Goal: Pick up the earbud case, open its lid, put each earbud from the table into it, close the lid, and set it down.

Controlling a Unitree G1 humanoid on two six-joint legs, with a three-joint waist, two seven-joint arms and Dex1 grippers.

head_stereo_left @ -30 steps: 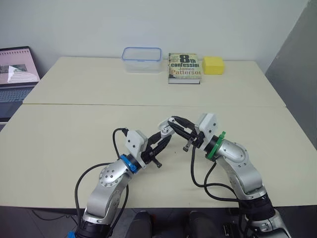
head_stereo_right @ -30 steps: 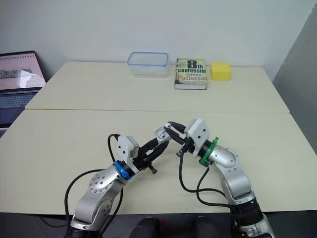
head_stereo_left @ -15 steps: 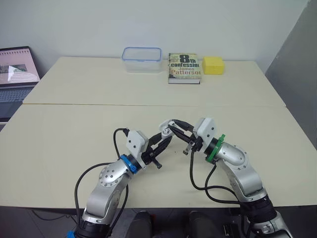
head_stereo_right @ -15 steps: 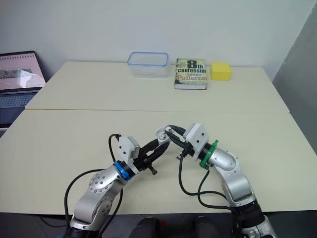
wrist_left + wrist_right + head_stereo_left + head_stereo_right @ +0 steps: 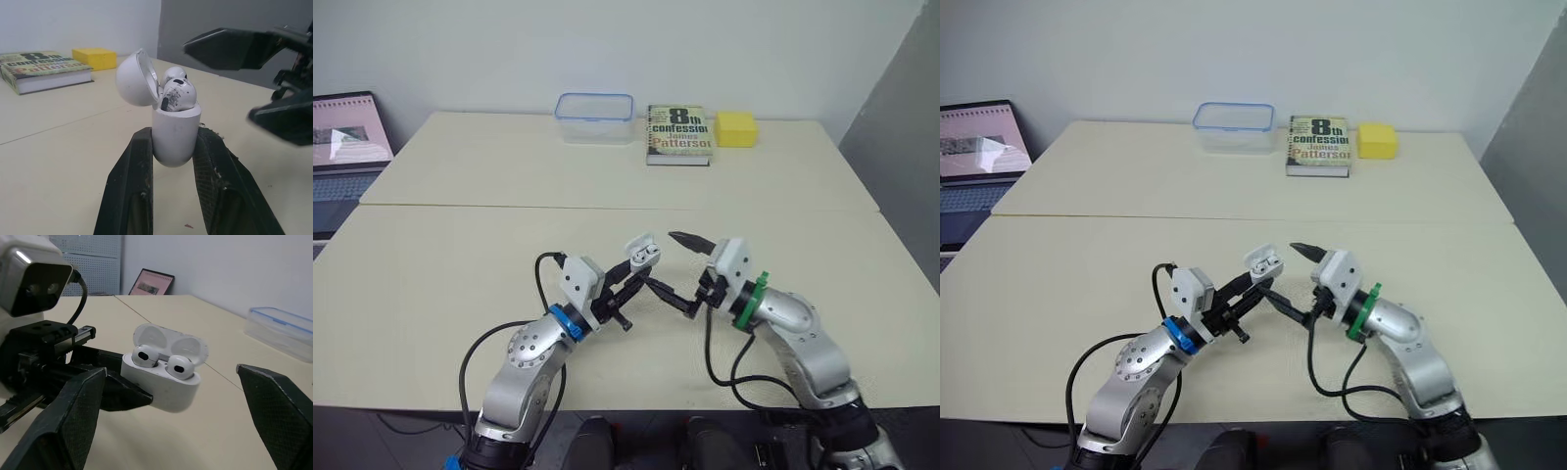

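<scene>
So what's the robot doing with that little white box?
The robot is packing earbuds away. Its left jaws are shut on the white earbud case, holding it upright. The lid is flipped open and both earbuds sit inside. The right jaws are wide open right next to the case, holding nothing. The lid is not closed yet.

Head stereo downward, 2 wrist close-ups, shared case [image 5: 176, 132]

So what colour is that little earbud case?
White; the earbud case shows best in the right wrist view.
</scene>
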